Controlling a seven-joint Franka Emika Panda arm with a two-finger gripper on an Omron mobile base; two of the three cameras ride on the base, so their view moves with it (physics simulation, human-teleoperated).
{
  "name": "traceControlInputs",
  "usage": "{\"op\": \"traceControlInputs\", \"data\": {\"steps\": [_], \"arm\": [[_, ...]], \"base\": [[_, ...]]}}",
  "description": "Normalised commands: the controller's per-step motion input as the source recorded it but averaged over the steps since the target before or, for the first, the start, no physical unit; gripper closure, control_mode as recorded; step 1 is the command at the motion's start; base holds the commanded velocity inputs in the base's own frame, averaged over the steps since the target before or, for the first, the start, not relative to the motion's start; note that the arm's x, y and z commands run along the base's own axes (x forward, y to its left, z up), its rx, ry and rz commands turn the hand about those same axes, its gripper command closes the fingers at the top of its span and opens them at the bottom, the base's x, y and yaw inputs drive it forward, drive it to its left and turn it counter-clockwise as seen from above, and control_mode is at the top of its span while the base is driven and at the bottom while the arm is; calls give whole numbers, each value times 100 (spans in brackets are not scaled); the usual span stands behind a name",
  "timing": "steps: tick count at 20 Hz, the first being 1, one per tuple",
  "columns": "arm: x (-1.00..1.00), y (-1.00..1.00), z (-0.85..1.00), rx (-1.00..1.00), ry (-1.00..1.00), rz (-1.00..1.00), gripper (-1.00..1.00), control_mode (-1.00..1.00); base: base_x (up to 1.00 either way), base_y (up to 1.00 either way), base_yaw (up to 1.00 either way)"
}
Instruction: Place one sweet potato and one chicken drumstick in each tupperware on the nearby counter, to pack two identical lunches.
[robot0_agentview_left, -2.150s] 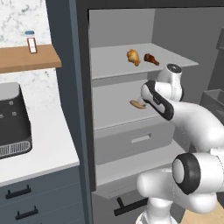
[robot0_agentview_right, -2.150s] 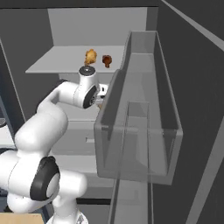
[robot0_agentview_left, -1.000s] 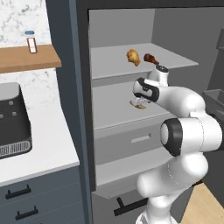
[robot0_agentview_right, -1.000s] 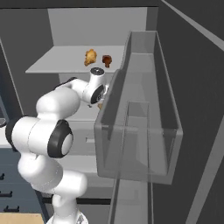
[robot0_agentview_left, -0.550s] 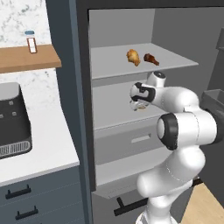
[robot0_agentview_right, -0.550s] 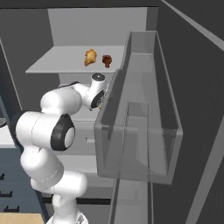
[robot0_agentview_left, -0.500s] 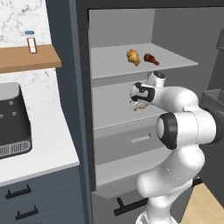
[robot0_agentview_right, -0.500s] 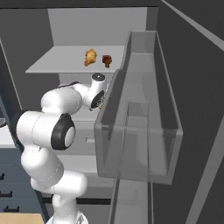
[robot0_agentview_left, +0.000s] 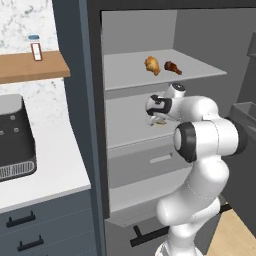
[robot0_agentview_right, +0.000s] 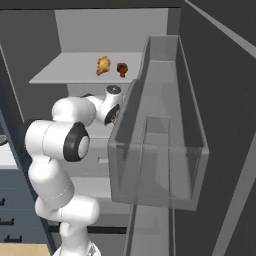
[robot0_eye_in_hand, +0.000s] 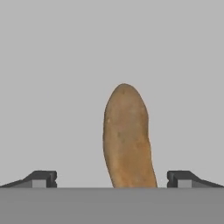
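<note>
A tan-orange sweet potato (robot0_eye_in_hand: 127, 138) lies on the grey middle shelf of the open fridge, a sliver of it showing under the hand (robot0_agentview_left: 160, 123). My gripper (robot0_eye_in_hand: 113, 179) is open and straddles the potato's near end, with one dark fingertip (robot0_eye_in_hand: 42, 178) on each side and not touching it. In the left base view the gripper (robot0_agentview_left: 152, 114) hangs low over that shelf. Two chicken drumsticks sit on the upper shelf, one golden (robot0_agentview_left: 152, 65) (robot0_agentview_right: 103, 65) and one darker (robot0_agentview_left: 172, 67) (robot0_agentview_right: 121, 69). The tupperware is out of view. The white counter (robot0_agentview_left: 47, 170) lies to the left.
A black appliance (robot0_agentview_left: 12, 132) stands on the counter under a wooden shelf (robot0_agentview_left: 30, 74) with a small bottle (robot0_agentview_left: 35, 47). The fridge's dark side wall (robot0_agentview_left: 80, 100) separates counter and shelves. A translucent door bin (robot0_agentview_right: 160, 140) juts out close to the arm's right.
The hand has swung left and down over the middle shelf until its open fingers bracket the sweet potato. The drumsticks have not moved.
</note>
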Motion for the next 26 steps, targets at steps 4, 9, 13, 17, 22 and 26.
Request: {"op": "traceControlInputs", "data": {"steps": [4,9,13,17,22,26], "arm": [[26,0,-7,0,0,3,-100,-100],[43,0,-2,0,0,4,-100,-100],[16,0,0,0,0,1,-100,-100],[0,0,0,0,3,0,100,-100],[0,0,0,0,3,0,100,-100],[-9,-3,0,0,1,0,100,-100]], "base": [[0,0,0],[0,0,0],[0,0,0],[0,0,0],[0,0,0],[0,0,0]]}}
